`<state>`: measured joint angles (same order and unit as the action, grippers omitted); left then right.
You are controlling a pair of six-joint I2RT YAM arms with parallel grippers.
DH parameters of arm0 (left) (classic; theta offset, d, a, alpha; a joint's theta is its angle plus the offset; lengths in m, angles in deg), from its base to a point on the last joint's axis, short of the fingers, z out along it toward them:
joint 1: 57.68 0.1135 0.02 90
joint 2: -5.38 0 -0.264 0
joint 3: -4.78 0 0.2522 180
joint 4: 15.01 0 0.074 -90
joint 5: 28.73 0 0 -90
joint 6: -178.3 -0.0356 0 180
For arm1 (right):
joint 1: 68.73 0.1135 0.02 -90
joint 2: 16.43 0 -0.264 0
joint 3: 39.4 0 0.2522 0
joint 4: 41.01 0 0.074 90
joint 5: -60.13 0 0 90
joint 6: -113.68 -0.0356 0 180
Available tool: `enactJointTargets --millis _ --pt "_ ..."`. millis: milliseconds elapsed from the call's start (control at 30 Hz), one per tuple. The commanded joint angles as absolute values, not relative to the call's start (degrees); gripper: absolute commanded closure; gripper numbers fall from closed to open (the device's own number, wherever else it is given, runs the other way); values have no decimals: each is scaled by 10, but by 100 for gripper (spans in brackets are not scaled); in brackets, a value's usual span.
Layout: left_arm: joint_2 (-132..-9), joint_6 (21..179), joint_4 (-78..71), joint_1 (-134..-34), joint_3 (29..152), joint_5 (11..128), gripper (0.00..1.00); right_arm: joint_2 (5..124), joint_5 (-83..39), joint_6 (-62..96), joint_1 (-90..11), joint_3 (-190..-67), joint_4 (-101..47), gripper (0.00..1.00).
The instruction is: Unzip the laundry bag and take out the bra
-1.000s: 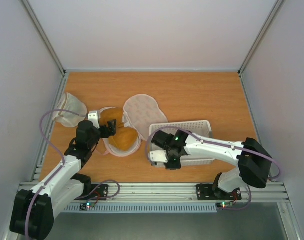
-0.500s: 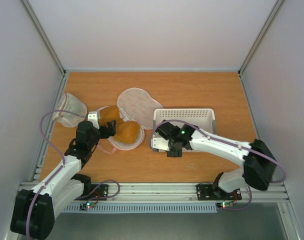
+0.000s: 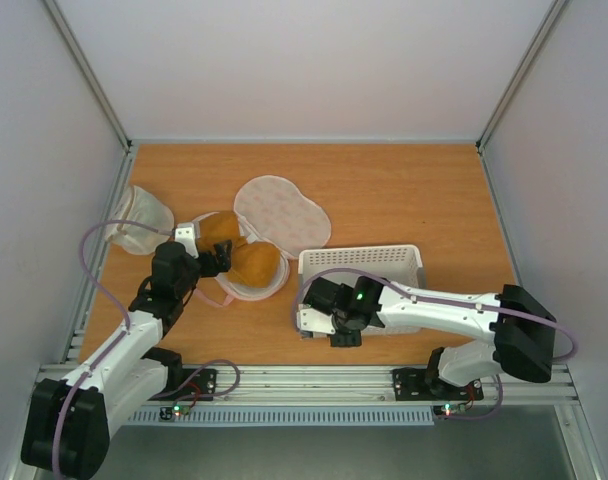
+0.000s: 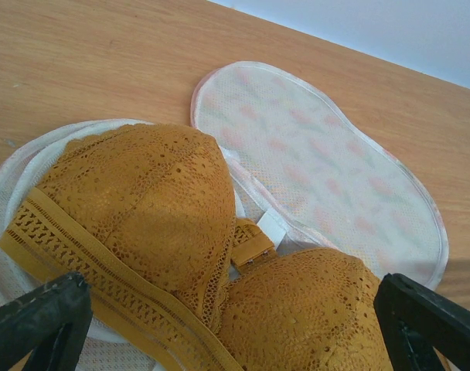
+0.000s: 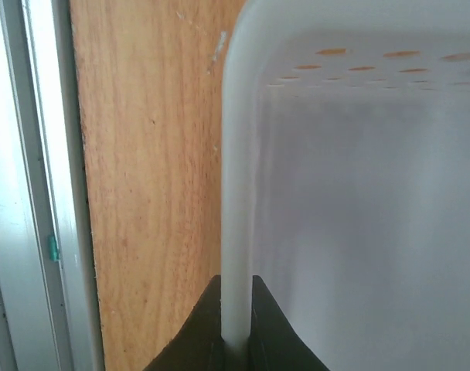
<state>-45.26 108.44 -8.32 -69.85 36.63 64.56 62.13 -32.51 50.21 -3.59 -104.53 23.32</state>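
- Closest in, the right gripper (image 5: 236,309) is pinched tight on the basket (image 5: 359,193) wall, so that arm's busy.
- The left gripper (image 3: 222,260) hangs with its fingers wide apart, nothing in them.
- The bra (image 4: 158,201) sits right below and between those fingers, cups up, lying in the lower half of the bag (image 4: 328,178).
- The bag's already unzipped, and its flap lies flat just past the fingertips, beyond the bra.
- My take: drop straight down and pinch the bridge between the cups, or the band. Not a padded cup, I reckon it'd squash and slip. Lift slow so the bag's rim underneath doesn't tag along.
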Motion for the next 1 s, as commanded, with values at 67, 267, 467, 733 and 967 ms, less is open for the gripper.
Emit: enactJointTargets --millis 67,267,467,733,967 --pt "-452 1085 -112 -695 359 646 1 644 -335 467 -29 -1037 215 99" --pt "-454 1085 -111 -694 359 648 1 636 -345 464 -30 -1055 226 43" --pt "-448 1087 -116 -691 366 653 1 594 -377 456 -30 -1145 235 2" --pt "-456 1093 -35 -631 478 706 1 591 -637 263 -81 -1254 -30 2" --pt "-572 1006 282 -541 684 840 1 761 -409 71 -164 -1405 29 14"
